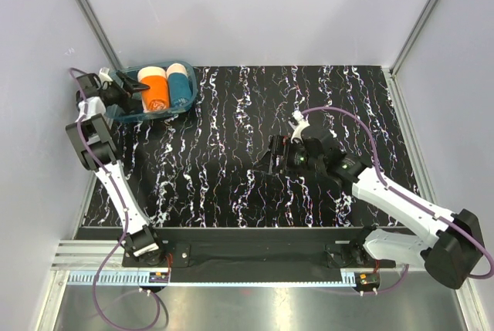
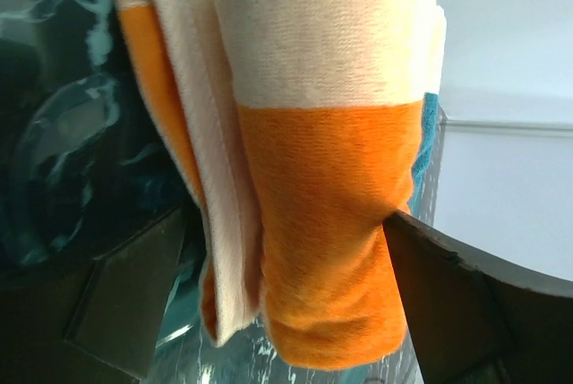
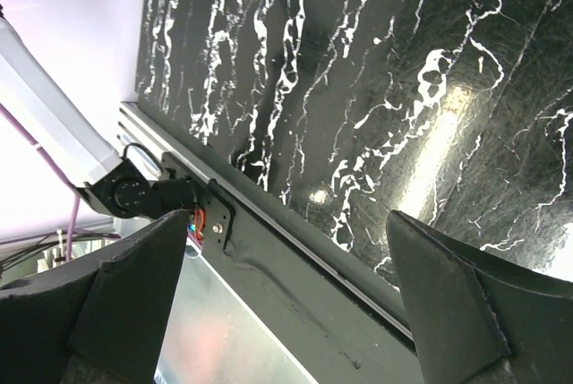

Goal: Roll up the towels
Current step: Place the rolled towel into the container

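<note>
A rolled orange-and-cream towel [image 1: 154,93] lies in a clear teal basket [image 1: 187,102] at the table's far left. A rolled teal-and-cream towel [image 1: 180,82] lies beside it on the right. My left gripper [image 1: 130,86] reaches into the basket from the left. In the left wrist view the orange towel [image 2: 322,223] fills the space between the fingers. My left gripper [image 2: 282,312] is open wide: the right finger [image 2: 466,303] just touches the roll, and the left finger [image 2: 116,294] stands clear. My right gripper [image 1: 272,157] hovers open and empty over the table's middle; in its wrist view [image 3: 286,312] nothing lies between the fingers.
The black marbled table [image 1: 231,177] has grey walls at the back and both sides. A metal rail [image 1: 231,258] runs along the near edge by the arm bases. A sliver of the teal towel [image 2: 430,133] shows behind the orange one. The basket wall [image 2: 54,160] is at the left.
</note>
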`<state>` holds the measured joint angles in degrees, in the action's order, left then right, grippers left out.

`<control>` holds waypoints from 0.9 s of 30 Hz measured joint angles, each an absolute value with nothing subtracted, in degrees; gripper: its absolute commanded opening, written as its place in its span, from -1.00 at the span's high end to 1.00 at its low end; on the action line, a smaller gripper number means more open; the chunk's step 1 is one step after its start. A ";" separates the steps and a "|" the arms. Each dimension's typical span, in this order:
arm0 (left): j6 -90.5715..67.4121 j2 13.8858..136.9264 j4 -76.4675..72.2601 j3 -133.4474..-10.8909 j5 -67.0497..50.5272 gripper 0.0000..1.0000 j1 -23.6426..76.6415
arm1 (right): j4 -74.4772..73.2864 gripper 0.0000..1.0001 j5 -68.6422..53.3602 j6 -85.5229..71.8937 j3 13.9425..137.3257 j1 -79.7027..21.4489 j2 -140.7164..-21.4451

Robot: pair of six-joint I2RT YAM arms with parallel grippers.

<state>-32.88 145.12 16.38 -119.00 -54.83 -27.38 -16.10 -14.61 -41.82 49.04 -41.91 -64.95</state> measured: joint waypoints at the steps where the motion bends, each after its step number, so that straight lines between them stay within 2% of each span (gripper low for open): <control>1: -32.91 144.35 16.80 -118.45 -54.00 -0.98 -27.62 | -16.08 -0.99 -14.61 -41.87 49.04 -41.91 -64.53; 19: -30.04 136.25 23.27 -116.31 -46.72 -0.98 -28.47 | -16.23 -0.99 -14.61 -42.06 47.99 -41.91 -60.82; 27: -27.88 127.11 24.67 -114.52 -42.54 -0.98 -29.12 | -16.45 -0.99 -14.57 -42.04 47.94 -41.91 -59.13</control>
